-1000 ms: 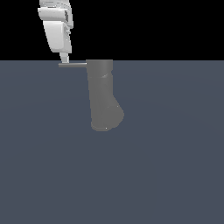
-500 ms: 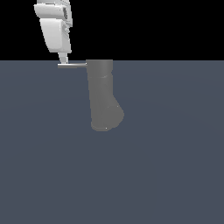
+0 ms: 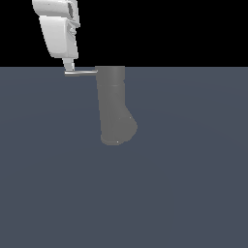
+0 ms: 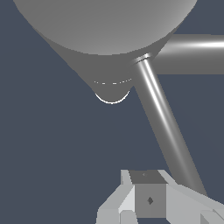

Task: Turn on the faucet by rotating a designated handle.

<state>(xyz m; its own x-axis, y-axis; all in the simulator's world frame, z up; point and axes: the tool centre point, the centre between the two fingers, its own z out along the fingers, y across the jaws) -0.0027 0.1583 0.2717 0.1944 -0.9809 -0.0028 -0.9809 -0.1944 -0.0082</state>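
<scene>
Handle point(image 3: 83, 72): thin, stiff, likely slick rod off faucet point(image 3: 114, 104); best pushed near free tip. Gripper point(image 3: 70, 68) there; spread or pressed, cannot tell.

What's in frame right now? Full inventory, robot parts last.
faucet: 1, matte dark grey, thick column standing upright on the surface near the middle of the exterior view, rounded bulging end at the bottom.
handle: 1, light grey metallic thin rod, projecting sideways from the faucet's upper end toward the exterior view's left.
surface: 1, flat slate blue-grey, under everything; black background beyond it.
gripper: 1, glossy white, coming down from the upper left of the exterior view, its tip at the handle's outer end; one of the fingers shows in the wrist view beside the rod. Open or shut cannot be told.
</scene>
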